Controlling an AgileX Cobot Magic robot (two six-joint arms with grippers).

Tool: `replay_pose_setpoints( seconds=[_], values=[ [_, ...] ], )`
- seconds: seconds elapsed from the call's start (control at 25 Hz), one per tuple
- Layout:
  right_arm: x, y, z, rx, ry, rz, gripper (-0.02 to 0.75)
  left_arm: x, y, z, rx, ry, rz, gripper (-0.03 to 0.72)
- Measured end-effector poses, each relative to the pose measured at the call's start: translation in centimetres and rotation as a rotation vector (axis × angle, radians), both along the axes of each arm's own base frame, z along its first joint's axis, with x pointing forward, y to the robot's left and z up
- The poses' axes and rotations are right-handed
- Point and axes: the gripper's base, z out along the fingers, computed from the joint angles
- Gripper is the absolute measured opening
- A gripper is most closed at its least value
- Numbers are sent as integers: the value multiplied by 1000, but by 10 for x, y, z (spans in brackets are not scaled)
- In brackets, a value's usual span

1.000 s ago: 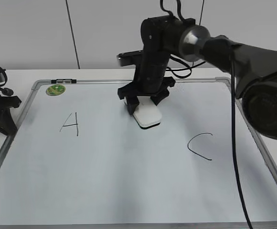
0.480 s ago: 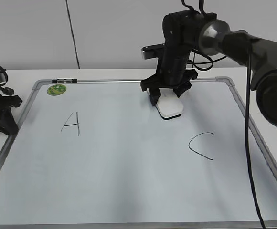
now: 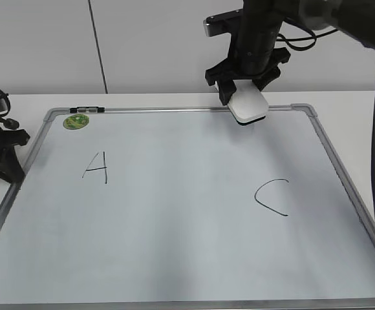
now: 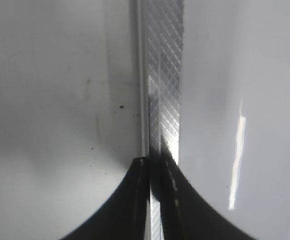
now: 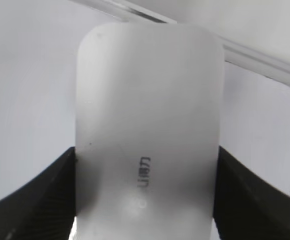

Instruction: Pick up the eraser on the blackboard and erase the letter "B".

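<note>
The eraser (image 3: 248, 105) is now lifted to the board's (image 3: 174, 219) top edge — right tool (image 3: 246, 82) grips it, left tool (image 4: 154, 200) looks closed. No "B" visible btw. "A" (image 3: 95, 167) and "C" (image 3: 271, 197) — erasing seems done.

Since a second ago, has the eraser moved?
Yes. The eraser, held by the right gripper, went right and back, from between A and C to the board's far frame.

Exterior view looks down at a slant across the blackboard (image 3: 174, 213). Both wrist views sit close above its frame (image 4: 162, 75), facing down.
</note>
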Motion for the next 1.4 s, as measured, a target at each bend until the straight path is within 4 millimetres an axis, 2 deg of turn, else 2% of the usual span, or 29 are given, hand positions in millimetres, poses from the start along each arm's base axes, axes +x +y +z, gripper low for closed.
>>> replay_pose_setpoints(
  seconds=[0.2,0.52,0.72,0.8,0.92,1.28,1.4],
  values=[
    [-14,-17,-1,-22,65,-22,537,0,0,0,0,0,0,30],
    [-49,-85,-4,3,186,-158,537,0,0,0,0,-2,0,29],
    [-78,-123,-22,47,198,-253,537,0,0,0,0,-2,0,29],
    [-86,-137,-36,67,224,-296,537,0,0,0,0,-2,0,29],
    [-92,-148,-52,88,234,-337,537,0,0,0,0,-2,0,29],
    [-85,-150,-55,121,158,-349,537,0,0,1,-2,-1,1,29],
    [-84,-150,-64,123,182,-356,537,0,0,1,-2,-1,1,29]
  ],
)
